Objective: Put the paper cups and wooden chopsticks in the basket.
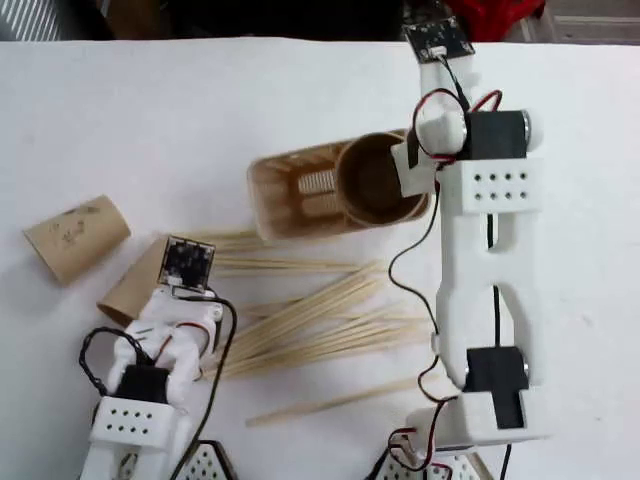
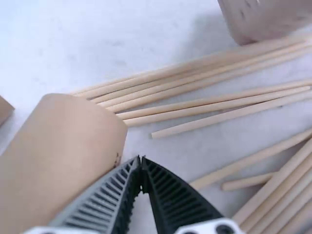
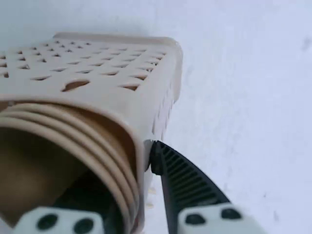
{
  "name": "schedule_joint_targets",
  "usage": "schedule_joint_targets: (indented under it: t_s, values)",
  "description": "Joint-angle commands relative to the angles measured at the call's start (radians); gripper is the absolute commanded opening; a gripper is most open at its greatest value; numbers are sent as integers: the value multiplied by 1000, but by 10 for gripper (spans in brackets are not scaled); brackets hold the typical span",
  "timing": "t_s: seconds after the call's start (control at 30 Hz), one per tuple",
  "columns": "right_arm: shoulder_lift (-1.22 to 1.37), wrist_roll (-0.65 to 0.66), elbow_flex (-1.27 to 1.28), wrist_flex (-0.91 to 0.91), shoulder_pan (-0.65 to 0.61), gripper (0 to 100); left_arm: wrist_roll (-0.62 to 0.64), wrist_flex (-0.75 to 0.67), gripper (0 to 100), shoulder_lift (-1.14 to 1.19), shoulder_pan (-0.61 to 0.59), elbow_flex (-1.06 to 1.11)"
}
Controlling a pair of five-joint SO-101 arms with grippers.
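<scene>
1. Right gripper (image 3: pixel 139 163) is clamped on the rim of the basket (image 1: pixel 290 195), far centre, pinching wall and nested cups (image 1: pixel 375 180) together. Lift carelessly and the tipped basket could spill them!
2. Left gripper (image 2: pixel 140 165), jaws closed on nothing, sits beside the near-left cup (image 2: pixel 58 151). A nudge may roll it onto the chopsticks (image 1: pixel 310 320).

White arms (image 1: pixel 490 260) carry black motors (image 1: pixel 497 372), red-black cables (image 1: pixel 420 112)

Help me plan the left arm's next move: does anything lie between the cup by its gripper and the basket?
Yes. Loose chopsticks lie spread across the table between that cup and the basket. The basket's mouth already holds stacked cups, and the right gripper clamps its rim.
</scene>
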Motion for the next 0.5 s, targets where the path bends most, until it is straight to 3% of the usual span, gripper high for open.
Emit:
schedule_joint_targets:
  t_s: [0.0,0.23,0.47]
  values:
    - [-108,-11,-6,7,97,16,6,6,25,-8,-8,-5]
    - [-16,-20,-17,-24,254,17,8,6,25,-8,-10,-5]
    - [197,-5,-18,-81,285,32,5,6,25,-8,-8,-5]
